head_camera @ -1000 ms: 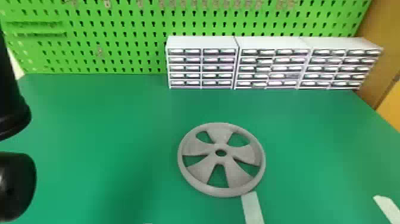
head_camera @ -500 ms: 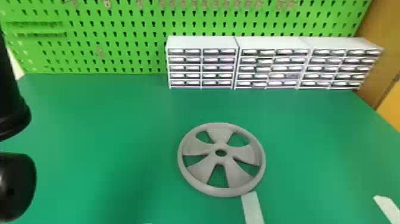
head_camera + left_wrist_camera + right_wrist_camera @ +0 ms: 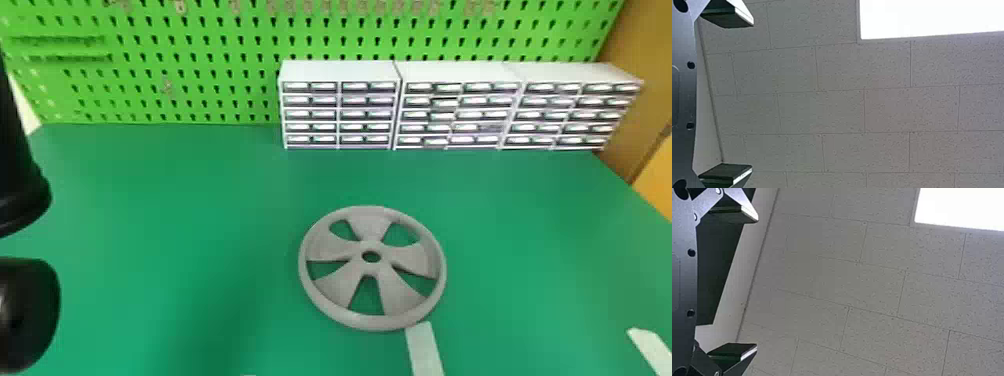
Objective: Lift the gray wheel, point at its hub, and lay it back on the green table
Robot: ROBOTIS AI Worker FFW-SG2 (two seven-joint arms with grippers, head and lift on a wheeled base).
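Note:
The gray wheel [image 3: 372, 226] lies flat on the green table [image 3: 200, 200], in the head view a little right of the middle, with its hub [image 3: 371, 269] and round centre hole facing up. Nothing touches it from above. Black parts of my left arm [image 3: 22, 310] stand at the head view's left edge, well to the left of the wheel. In the left wrist view my left gripper [image 3: 752, 95] is open with nothing between its fingers, facing the ceiling. My right gripper [image 3: 757, 282], in the right wrist view, is likewise open and holds nothing, the ceiling beyond it.
White drawer cabinets [image 3: 340, 70] line the table's back, against a green pegboard [image 3: 200, 55]. A pale strip [image 3: 424, 347] runs from the wheel's near rim toward the front edge, and another strip [image 3: 650, 345] lies at the front right. A brown panel [image 3: 635, 100] rises at the right.

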